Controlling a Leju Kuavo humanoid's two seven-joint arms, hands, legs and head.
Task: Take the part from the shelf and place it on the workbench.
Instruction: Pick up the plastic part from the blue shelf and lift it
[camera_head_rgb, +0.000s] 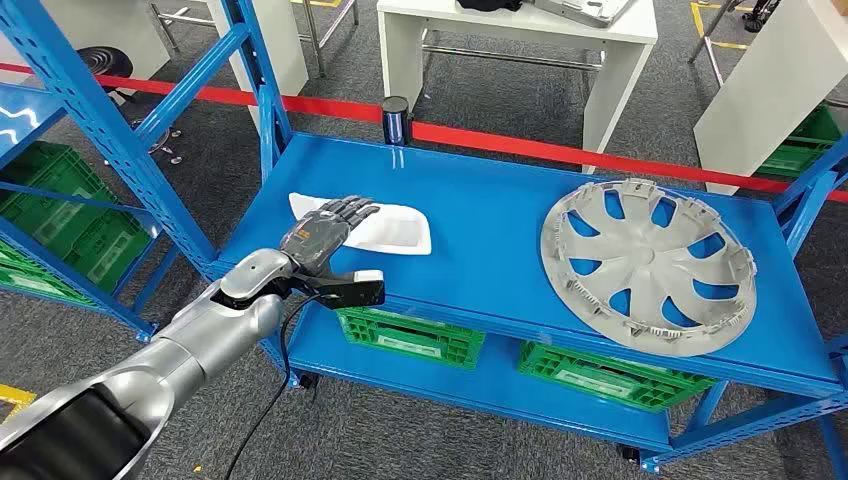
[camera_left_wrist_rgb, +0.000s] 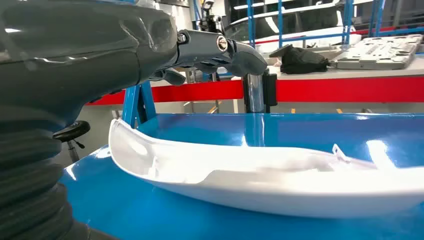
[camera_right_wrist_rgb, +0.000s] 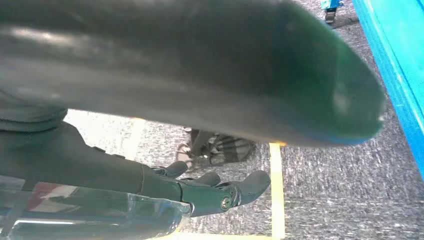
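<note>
The white curved plastic part lies on the blue shelf top near its left end. My left hand hovers over the part's left end with its fingers stretched out flat. In the left wrist view the part lies just below the outstretched fingers, with a gap between them, and nothing is in the hand. My right hand hangs low beside the shelf over the grey floor, fingers loosely apart and holding nothing.
A large grey wheel cover fills the right half of the shelf top. Green crates sit on the lower shelf, another on the rack at left. Red barrier tape and a dark post run behind. White tables stand beyond.
</note>
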